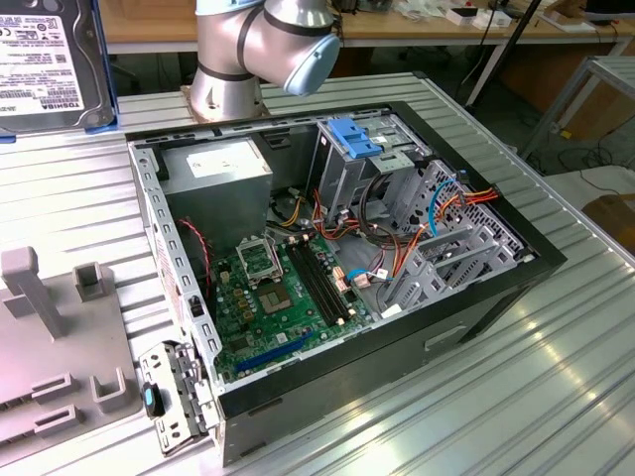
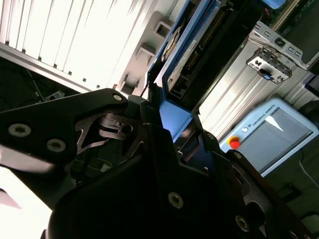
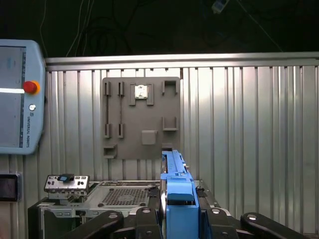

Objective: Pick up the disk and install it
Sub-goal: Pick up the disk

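Observation:
The disk (image 1: pixel 40 59), dark metal with a white label in a bright blue carrier frame, hangs raised at the exterior view's upper left, above the table. In the first wrist view the disk (image 3: pixel 176 189) stands edge-on, and my gripper (image 3: pixel 178 216) is shut on it, with a black finger (image 3: pixel 149 221) on each side. The second wrist view shows the disk (image 2: pixel 182 52) reaching out from the gripper (image 2: pixel 167 117), connector edge showing. The open computer case (image 1: pixel 337 258) lies on the table to the exterior view's right of the disk.
Inside the case are a motherboard (image 1: pixel 283 297), a grey power-supply box (image 1: pixel 218 169) and a metal drive cage with a fixed blue bracket (image 1: pixel 357 137). A grey fixture plate (image 1: pixel 50 327) lies beside the case. A teach pendant (image 3: pixel 20 94) rests on the ribbed table (image 1: pixel 516 377).

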